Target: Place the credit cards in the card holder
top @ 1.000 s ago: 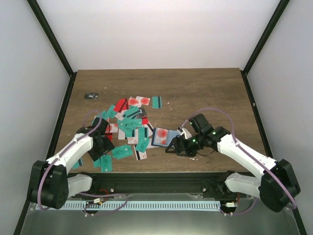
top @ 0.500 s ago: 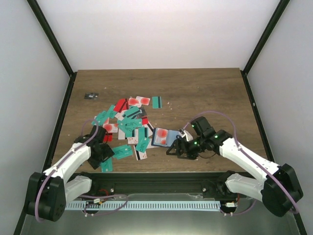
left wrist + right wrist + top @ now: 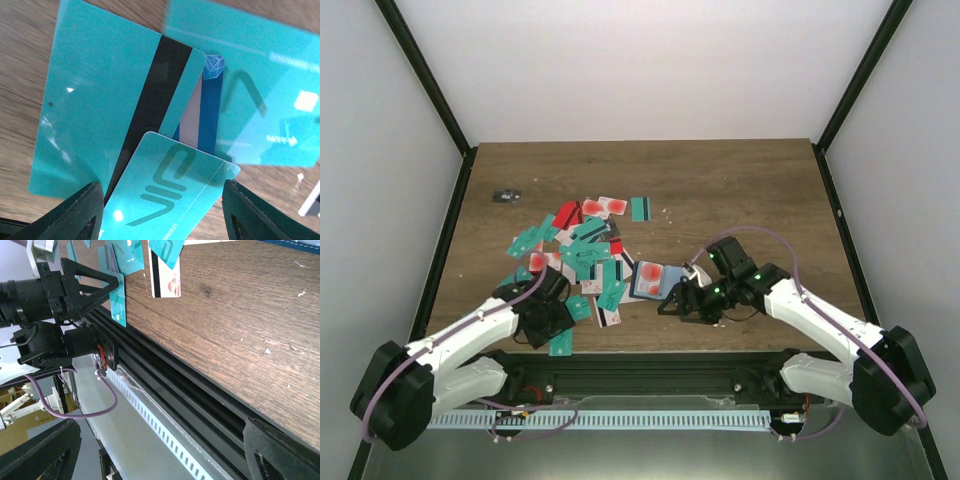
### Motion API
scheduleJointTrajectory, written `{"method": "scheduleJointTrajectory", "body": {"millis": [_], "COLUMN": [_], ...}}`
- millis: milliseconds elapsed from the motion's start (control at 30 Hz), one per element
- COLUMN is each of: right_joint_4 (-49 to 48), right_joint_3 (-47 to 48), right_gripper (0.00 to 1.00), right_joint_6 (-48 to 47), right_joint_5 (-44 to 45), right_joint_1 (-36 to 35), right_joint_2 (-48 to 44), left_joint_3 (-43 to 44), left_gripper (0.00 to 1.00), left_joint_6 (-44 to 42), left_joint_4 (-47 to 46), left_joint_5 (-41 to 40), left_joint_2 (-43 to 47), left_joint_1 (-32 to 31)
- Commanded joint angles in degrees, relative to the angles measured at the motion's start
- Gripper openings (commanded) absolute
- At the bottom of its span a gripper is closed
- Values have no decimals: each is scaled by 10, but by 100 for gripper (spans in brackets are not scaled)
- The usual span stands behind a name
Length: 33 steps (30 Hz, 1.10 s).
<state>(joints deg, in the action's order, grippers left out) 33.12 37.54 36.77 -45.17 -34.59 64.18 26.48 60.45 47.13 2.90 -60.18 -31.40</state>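
A pick-up step is judged to be in hand: a teal plastic card with a pale logo [image 3: 170,200] is seen spanning the left claw [image 3: 162,186], whose jaws stand wide and appear to be pinched on the card's two edges, at the near edge of the brown wooden surface [image 3: 740,190]. The dark navy folding card holder [image 3: 645,291] is found lying right of the scattered heap of teal, red and white credit cards [image 3: 582,250], with a white red-blotched card [image 3: 658,273] on it; whether that card is tucked in cannot be told. The right claw [image 3: 678,302] is held wide and empty just beside the holder's near side. The next move is judged to call for the teal card to be raised, carried rightward and slid edge-first into the holder, which may need steadying. Loose cards between, among them a teal black-striped card [image 3: 100,115] under the grip, could be dragged, and the approach is crowded by the right claw. A small black-grey object [image 3: 507,195] is seen well apart at the back left
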Motion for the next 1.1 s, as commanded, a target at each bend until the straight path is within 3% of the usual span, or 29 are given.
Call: {"method": "scheduleJointTrajectory", "body": {"millis": [0,300,533,733,900,1067], "right_joint_4": [-14,-35,-154,-258,-328,-324], "right_joint_3": [-5,-29,-118,-151,-142,-91], "right_gripper": [90,90,89,89,89,89], "right_joint_6": [1,11,141,232,292,315], "right_joint_5": [-8,-9,25,101,171,239], "right_joint_1": [-5,-5,-19,-96,-201,-274], "right_joint_2": [-1,2,-74,-90,-22,62], "left_joint_3": [-34,0,20,18,17,20], "left_gripper": [67,67,67,67,67,67], "left_joint_6": [85,142,155,157,154,110], "left_joint_4": [-56,-115,-149,-150,-138,-121], "left_joint_5": [67,69,85,95,94,103], "left_joint_2": [-37,-105,-146,-141,-109,-96], "left_joint_1": [-71,-150,-177,-182,-182,-170]}}
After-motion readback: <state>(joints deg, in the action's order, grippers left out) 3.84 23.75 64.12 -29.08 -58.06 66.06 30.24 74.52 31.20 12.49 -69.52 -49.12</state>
